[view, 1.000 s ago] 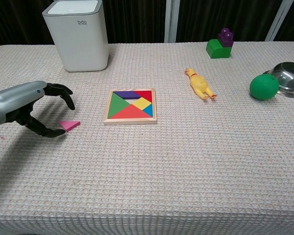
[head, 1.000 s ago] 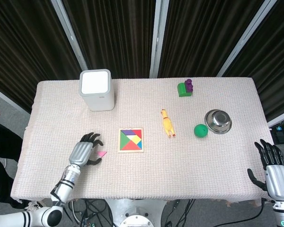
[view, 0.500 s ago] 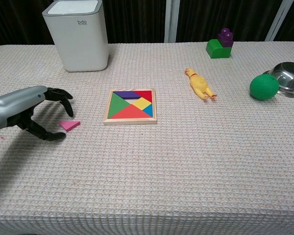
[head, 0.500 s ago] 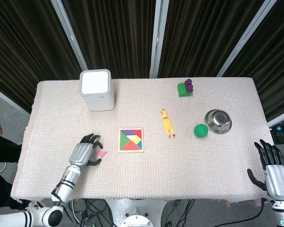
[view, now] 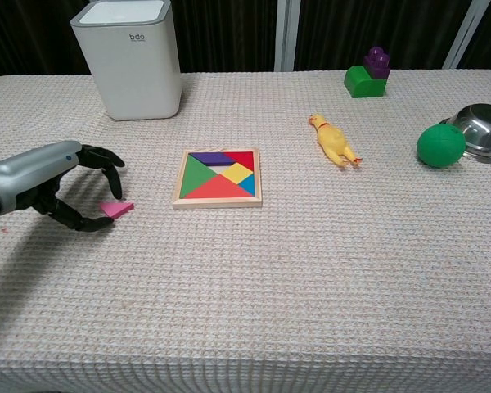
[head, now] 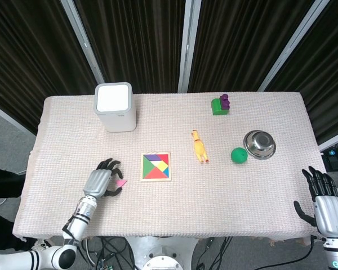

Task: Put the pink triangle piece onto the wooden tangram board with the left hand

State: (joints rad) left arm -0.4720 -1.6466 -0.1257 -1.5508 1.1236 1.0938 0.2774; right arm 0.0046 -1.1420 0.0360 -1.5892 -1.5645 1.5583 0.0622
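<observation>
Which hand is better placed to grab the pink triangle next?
Left. The left hand is curled around the pink triangle, which lies flat on the cloth just left of the wooden board. The right hand sits at the table's far right edge, nearer than the steel bowl and to the right of it.

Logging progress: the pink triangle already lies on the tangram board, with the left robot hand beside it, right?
No. The pink triangle still lies on the tablecloth, left of the board and apart from it, as the chest view shows. The left robot hand is indeed beside it.
</observation>
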